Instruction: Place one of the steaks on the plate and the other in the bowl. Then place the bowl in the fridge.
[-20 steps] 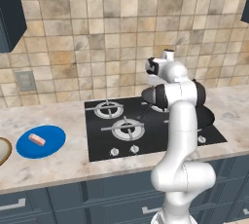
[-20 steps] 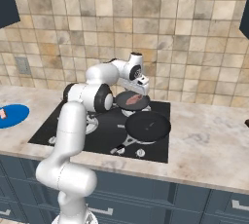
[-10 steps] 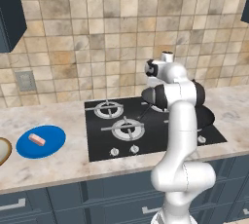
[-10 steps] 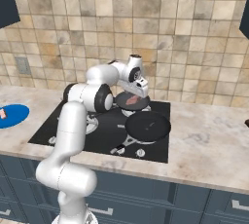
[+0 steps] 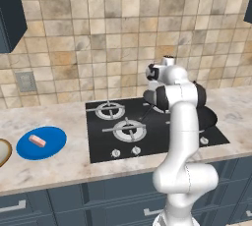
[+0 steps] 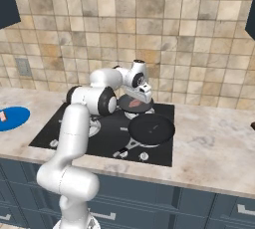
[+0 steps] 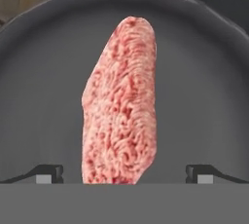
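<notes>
Black hob [image 5: 147, 127] set into the speckled beige table [image 5: 64, 163], four burners, knobs along its front edge. Two dark pans on the hob's right side: one at the back right corner [image 6: 134, 104], one nearer the front right [image 6: 151, 128], handle pointing toward the front edge. Tan tiled wall [image 5: 98, 38] behind. Grey outlet [image 5: 25, 81] on the wall, left. Dark blue cupboards [image 5: 69, 203] below the table.
</notes>
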Robot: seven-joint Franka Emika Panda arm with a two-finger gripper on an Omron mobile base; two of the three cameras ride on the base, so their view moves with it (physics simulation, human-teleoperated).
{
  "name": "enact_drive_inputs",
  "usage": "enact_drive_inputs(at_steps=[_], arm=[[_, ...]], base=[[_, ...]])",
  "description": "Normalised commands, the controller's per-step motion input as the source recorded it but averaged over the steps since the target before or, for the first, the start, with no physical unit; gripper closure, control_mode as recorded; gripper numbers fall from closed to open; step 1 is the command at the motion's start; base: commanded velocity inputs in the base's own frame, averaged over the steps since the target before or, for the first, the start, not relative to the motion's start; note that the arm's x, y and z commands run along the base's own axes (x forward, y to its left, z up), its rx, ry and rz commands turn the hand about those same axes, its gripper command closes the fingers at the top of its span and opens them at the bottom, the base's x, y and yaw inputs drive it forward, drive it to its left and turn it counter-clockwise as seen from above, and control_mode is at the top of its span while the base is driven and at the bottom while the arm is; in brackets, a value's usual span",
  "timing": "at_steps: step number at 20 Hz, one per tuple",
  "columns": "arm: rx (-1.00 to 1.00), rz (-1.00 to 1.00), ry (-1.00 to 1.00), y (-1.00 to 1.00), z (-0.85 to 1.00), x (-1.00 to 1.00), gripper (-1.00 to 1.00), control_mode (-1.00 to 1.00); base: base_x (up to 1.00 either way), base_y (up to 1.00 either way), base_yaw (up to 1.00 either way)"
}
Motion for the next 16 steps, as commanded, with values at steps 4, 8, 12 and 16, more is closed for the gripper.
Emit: enact_drive_inputs(at_steps=[4,8,12,16], arm=[[0.0,-0.02,0.0,0.0,-0.26,0.03,-1.0,-1.0],[0.0,-0.03,0.01,0.14,-0.32,0.04,1.0,-1.0],[0.0,-0.02,0.0,0.14,-0.26,0.0,1.0,-1.0],[0.0,0.0,0.0,0.1,-0.03,-0.05,1.0,-1.0]], base=[[0.0,0.0,0.0],[0.0,0.0,0.0],[0.0,0.0,0.0],[0.0,0.0,0.0]])
